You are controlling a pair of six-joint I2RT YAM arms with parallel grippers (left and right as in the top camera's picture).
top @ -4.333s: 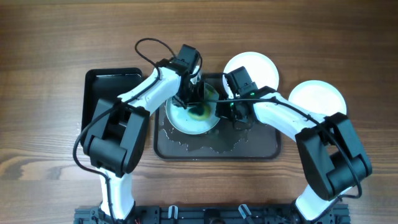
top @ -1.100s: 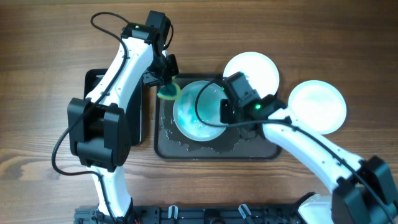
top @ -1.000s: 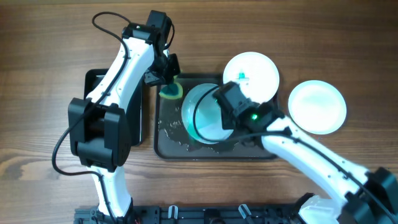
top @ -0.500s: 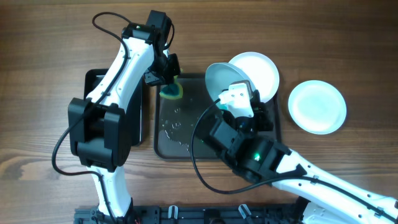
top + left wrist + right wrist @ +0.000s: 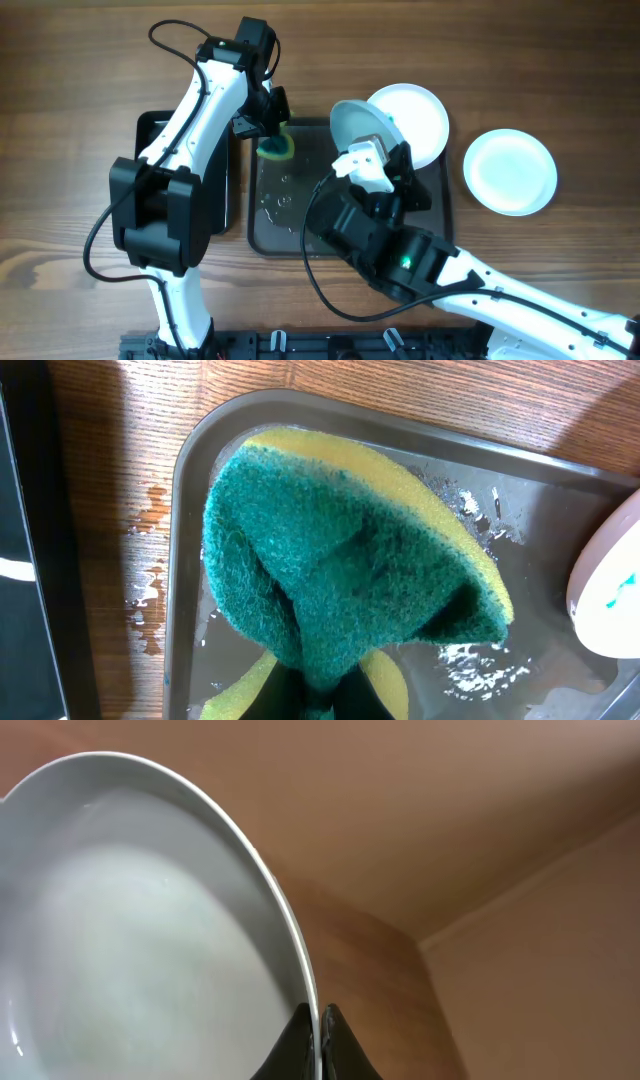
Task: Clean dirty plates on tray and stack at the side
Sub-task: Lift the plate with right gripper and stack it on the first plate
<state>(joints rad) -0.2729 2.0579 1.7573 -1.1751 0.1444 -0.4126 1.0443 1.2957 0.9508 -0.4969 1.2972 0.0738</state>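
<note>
Above the tray, the plate tilts, rim pinched in right tool; left tool pinches sponge.

wood table | black tray left | wet tray centre | upper plate | right plate

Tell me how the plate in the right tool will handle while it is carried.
The plate looks stiff and probably breakable. It is pinched only at its rim by the right tool and stands tilted, so it may pivot. The tray shows water, so the rim is likely slippery.
</note>
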